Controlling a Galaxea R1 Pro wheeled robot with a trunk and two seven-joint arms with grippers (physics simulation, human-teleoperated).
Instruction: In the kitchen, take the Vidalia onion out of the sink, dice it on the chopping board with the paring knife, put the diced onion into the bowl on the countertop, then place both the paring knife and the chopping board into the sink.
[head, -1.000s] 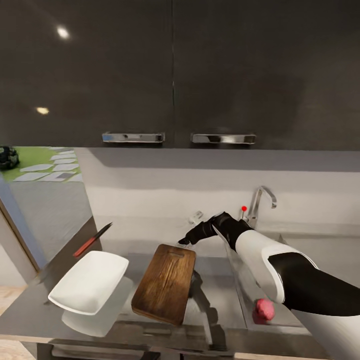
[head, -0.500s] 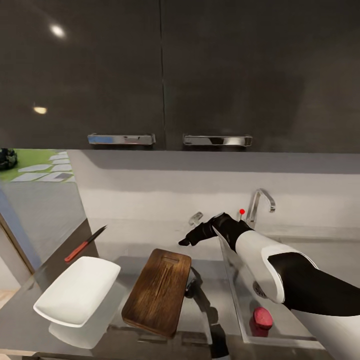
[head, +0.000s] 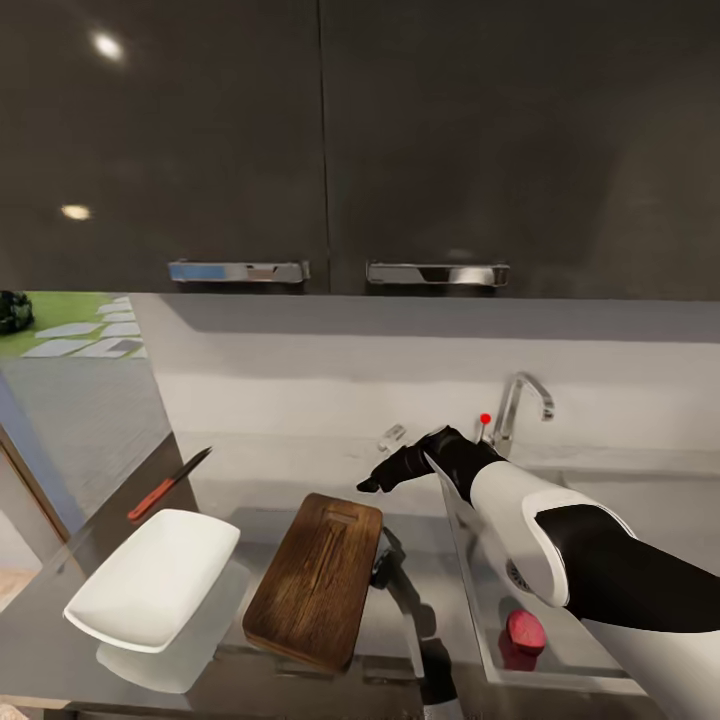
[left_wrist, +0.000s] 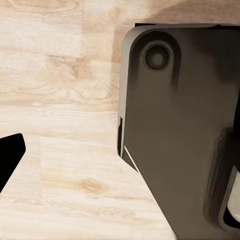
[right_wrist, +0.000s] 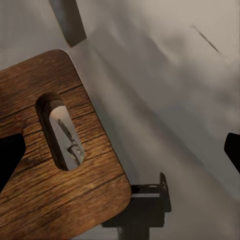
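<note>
Grainy rectangular wooden chopping board (head: 315, 582)

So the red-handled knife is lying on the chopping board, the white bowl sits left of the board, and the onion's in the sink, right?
Not quite. The paring knife lies on the countertop behind the bowl, not on the chopping board, whose top is bare in the head view. The bowl does sit left of the board, and the reddish onion is in the sink.

Dark grey wall cabinets (head: 330, 140) with two chrome handles (head: 438, 274) are seen across the upper frame, with light spots reflected at upper left. A pale wall (head: 400, 370) lies below. Light wooden flooring (left_wrist: 60, 100) is shown in the left wrist view.
</note>
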